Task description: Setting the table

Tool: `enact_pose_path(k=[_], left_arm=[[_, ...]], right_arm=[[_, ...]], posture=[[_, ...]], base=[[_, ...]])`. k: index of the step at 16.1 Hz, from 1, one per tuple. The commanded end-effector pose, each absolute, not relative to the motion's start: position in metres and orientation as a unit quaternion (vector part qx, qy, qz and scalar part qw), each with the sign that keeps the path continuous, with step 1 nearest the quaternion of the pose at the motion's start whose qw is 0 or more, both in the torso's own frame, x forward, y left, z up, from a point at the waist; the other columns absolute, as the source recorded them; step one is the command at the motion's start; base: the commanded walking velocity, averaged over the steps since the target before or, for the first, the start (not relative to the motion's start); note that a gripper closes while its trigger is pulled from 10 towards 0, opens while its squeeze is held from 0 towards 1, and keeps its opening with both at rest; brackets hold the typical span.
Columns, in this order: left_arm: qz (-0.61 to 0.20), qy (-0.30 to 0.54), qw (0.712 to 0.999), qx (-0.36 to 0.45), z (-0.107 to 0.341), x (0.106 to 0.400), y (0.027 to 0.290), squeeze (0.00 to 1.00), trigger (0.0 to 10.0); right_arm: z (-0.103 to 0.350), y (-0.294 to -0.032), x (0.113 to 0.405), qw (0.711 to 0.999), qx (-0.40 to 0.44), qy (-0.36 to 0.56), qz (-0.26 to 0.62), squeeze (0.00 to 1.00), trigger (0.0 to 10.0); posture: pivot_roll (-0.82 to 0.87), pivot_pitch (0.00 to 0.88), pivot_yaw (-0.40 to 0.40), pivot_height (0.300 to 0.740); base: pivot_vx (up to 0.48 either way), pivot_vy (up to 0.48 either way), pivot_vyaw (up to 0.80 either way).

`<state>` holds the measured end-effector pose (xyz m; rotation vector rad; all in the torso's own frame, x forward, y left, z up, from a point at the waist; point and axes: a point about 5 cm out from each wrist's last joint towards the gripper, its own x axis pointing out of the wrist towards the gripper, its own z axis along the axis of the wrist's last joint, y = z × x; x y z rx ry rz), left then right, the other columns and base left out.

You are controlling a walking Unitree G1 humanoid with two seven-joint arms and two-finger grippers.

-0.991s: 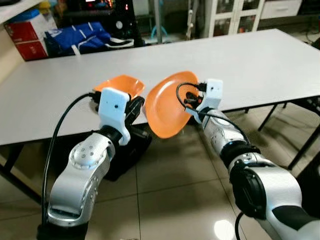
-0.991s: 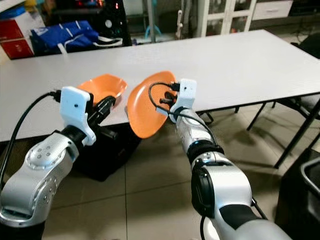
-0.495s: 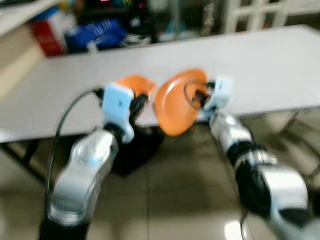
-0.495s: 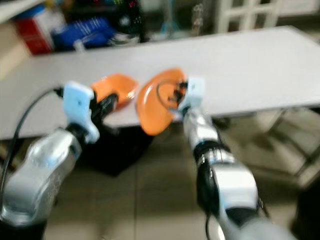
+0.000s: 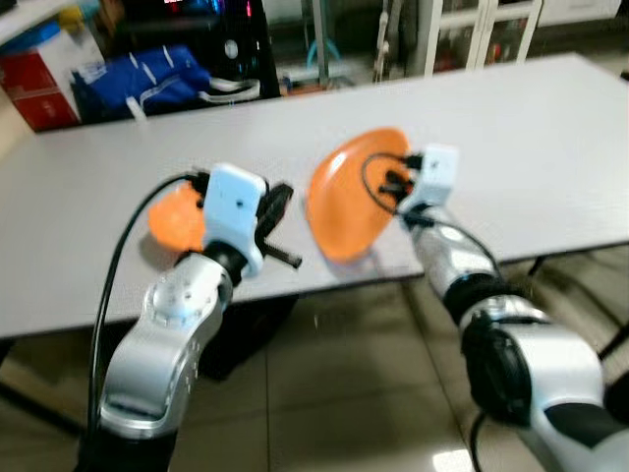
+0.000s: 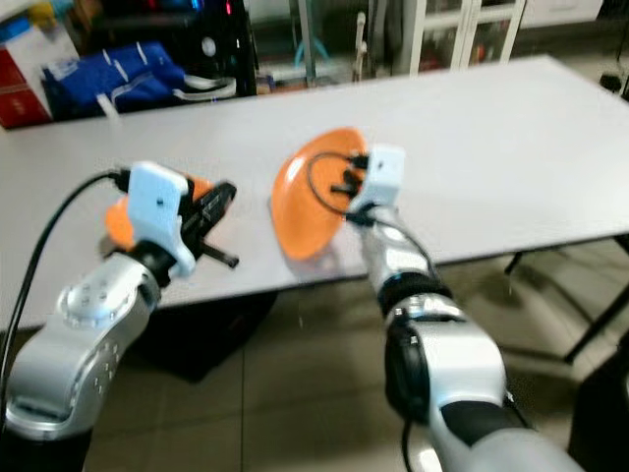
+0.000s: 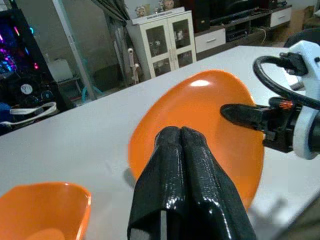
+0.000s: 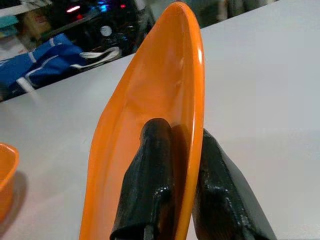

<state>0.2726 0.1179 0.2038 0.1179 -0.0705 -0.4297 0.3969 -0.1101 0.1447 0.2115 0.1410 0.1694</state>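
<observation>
The right end effector (image 8: 172, 150) was clamped on the rim of the orange plate (image 5: 346, 192), one finger on each face. The plate stood tilted nearly on edge above the near part of the bench (image 5: 531, 128), not yet laid flat.

The left end effector (image 7: 181, 145) had its fingers pressed together and held nothing. The orange bowl (image 7: 42, 212) sat on the bench just beside and behind this end effector, apart from its fingers. The plate lay ahead of the left end effector, toward the right end effector.

Task status, as judged: bowl placement appeared complete. Plate placement remained: lowering it flat onto the bench near the bowl, then releasing the rim. No other tableware was visible on the bench.
</observation>
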Motion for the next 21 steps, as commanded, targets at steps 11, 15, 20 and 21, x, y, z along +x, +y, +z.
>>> enact_pose_path(k=[11,15,20,21], left_arm=[[-0.022,-0.041,0.995,0.091,0.166,0.258,0.184,0.00,10.0],[0.022,-0.023,0.986,0.166,0.138,0.234,0.203,0.00,10.0],[0.032,-0.008,0.987,0.158,0.120,0.223,0.207,0.00,10.0],[0.027,0.007,0.992,0.124,0.115,0.222,0.205,0.00,10.0]], right_arm=[[0.203,-0.176,0.314,0.903,-0.316,-0.284,-0.068,0.00,10.0],[0.168,-0.191,0.254,0.866,-0.412,-0.273,-0.076,0.00,10.0],[0.149,-0.199,0.203,0.837,-0.495,-0.225,-0.063,0.00,10.0],[0.142,-0.197,0.198,0.842,-0.491,-0.213,-0.057,0.00,10.0]], posture=[[-0.14,0.000,0.076,0.740],[-0.16,0.000,0.085,0.740],[-0.17,0.000,0.082,0.740],[-0.18,0.000,0.080,0.740]], base=[[0.000,0.000,0.00],[0.000,0.000,0.00],[0.000,0.000,0.00],[0.000,0.000,0.00]])
